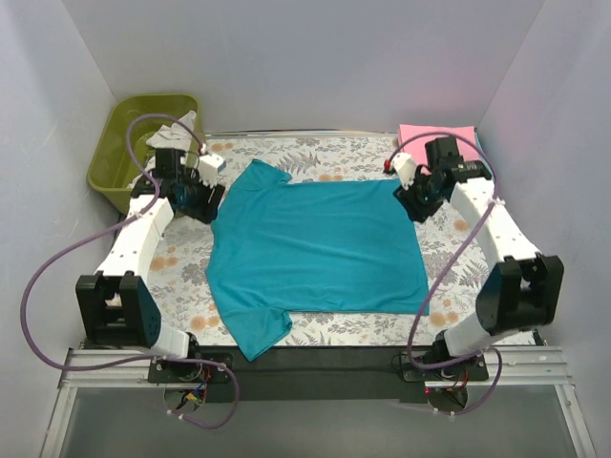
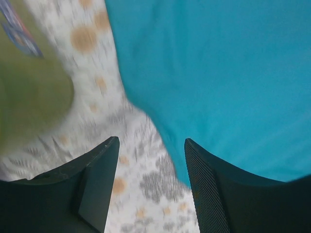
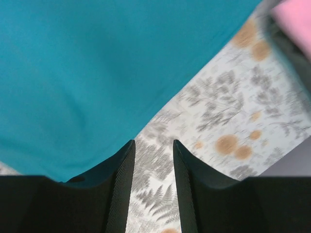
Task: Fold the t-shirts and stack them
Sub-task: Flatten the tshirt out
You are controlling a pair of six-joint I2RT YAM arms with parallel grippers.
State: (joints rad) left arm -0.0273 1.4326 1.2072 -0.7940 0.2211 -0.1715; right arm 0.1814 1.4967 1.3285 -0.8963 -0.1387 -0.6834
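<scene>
A teal t-shirt [image 1: 315, 246] lies spread flat on the floral table cloth, collar to the left, one sleeve at the far left and one at the near left. It fills the upper right of the left wrist view [image 2: 218, 73] and the upper left of the right wrist view [image 3: 87, 68]. My left gripper [image 1: 202, 202] hovers open over the cloth beside the shirt's far-left edge. My right gripper [image 1: 416, 202] hovers open at the shirt's far-right corner, holding nothing. A folded pink t-shirt [image 1: 435, 136] lies at the far right, behind the right arm.
An olive-green tub [image 1: 143, 143] stands on the table's far left corner, with white cloth in it. The floral table cloth [image 1: 181, 258] covers the table. White walls close in on three sides. A black strip [image 1: 315, 358] runs along the near edge.
</scene>
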